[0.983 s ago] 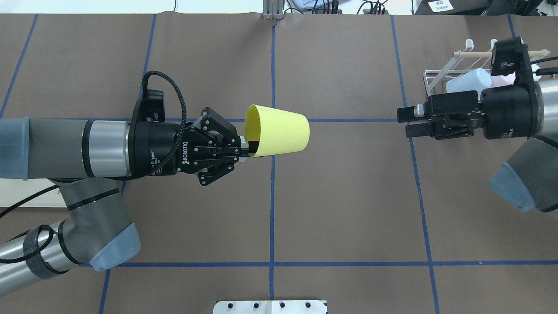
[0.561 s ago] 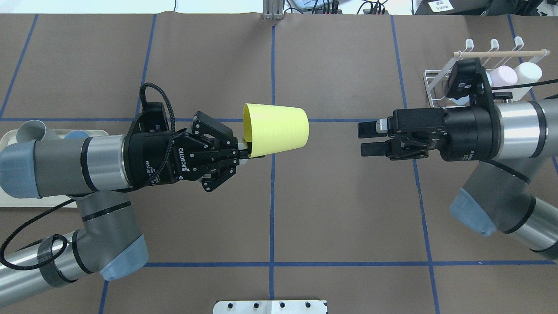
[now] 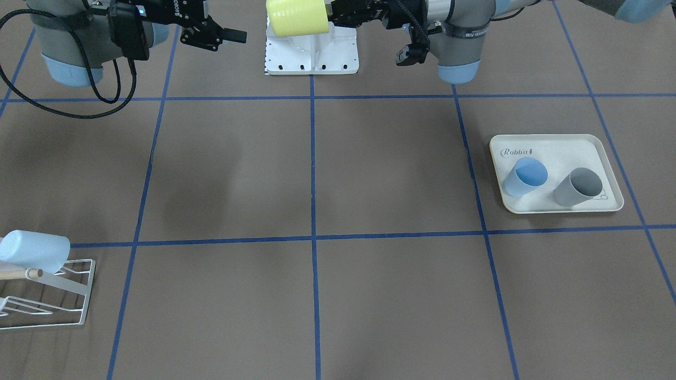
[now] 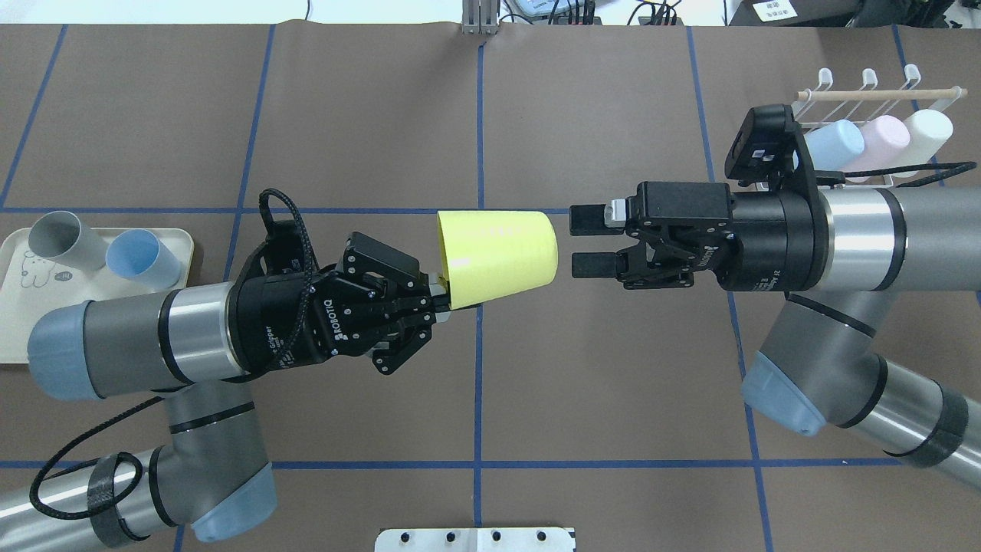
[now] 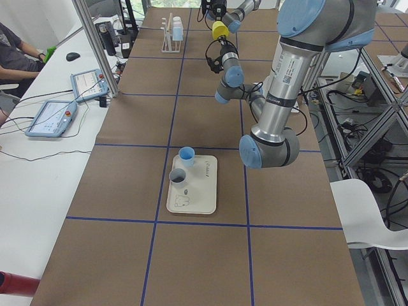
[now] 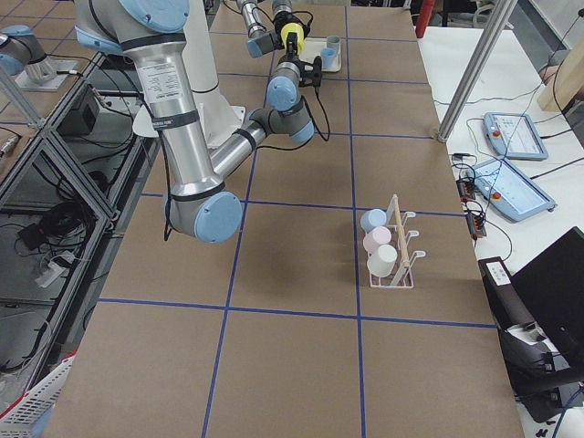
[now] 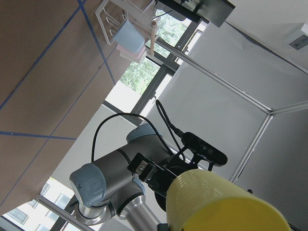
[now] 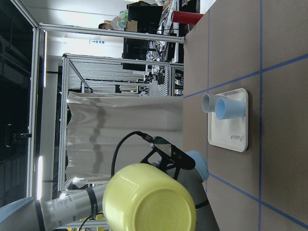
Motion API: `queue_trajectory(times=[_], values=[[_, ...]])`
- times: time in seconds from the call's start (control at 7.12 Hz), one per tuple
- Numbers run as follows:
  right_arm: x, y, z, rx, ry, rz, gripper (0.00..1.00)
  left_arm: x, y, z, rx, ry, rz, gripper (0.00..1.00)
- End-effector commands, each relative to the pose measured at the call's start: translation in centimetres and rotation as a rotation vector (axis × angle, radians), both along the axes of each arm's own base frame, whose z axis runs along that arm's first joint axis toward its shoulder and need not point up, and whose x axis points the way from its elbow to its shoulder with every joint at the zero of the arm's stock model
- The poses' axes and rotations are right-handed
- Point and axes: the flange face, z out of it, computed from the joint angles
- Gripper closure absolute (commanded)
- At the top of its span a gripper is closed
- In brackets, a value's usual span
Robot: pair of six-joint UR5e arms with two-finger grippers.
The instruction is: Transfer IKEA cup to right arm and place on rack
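The yellow IKEA cup [image 4: 497,259] lies sideways in the air over the table's middle, with its base toward the right arm. My left gripper [image 4: 442,293] is shut on its rim. My right gripper [image 4: 588,243] is open and level with the cup's base, a small gap to its right and not touching it. The cup also shows in the front view [image 3: 296,17], the left wrist view [image 7: 226,207] and the right wrist view [image 8: 149,199]. The white wire rack [image 4: 881,95] with its wooden dowel stands at the far right and holds three cups: light blue, pink and white.
A cream rabbit tray [image 4: 19,307] at the left holds a grey cup [image 4: 57,238] and a blue cup [image 4: 142,257]. A white base plate [image 4: 475,539] sits at the near edge. The rack also shows in the front view [image 3: 53,303].
My right arm has swung left from the rack until its open gripper is close to the cup's base. My left arm has moved the cup slightly right and nearer.
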Motion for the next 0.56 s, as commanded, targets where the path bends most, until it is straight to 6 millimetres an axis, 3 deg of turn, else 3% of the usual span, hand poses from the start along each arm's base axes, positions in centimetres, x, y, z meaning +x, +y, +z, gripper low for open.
queue_trajectory(times=[0.0, 0.42], values=[[-0.3, 0.2, -0.7, -0.007, -0.022, 0.001, 0.01, 0.3, 0.7, -0.5, -0.006, 0.038, 0.004, 1.00], [-1.0, 1.2, -0.9, 0.009, -0.049, -0.026, 0.02, 0.6, 1.0, -0.7, -0.013, 0.044, 0.007, 1.00]])
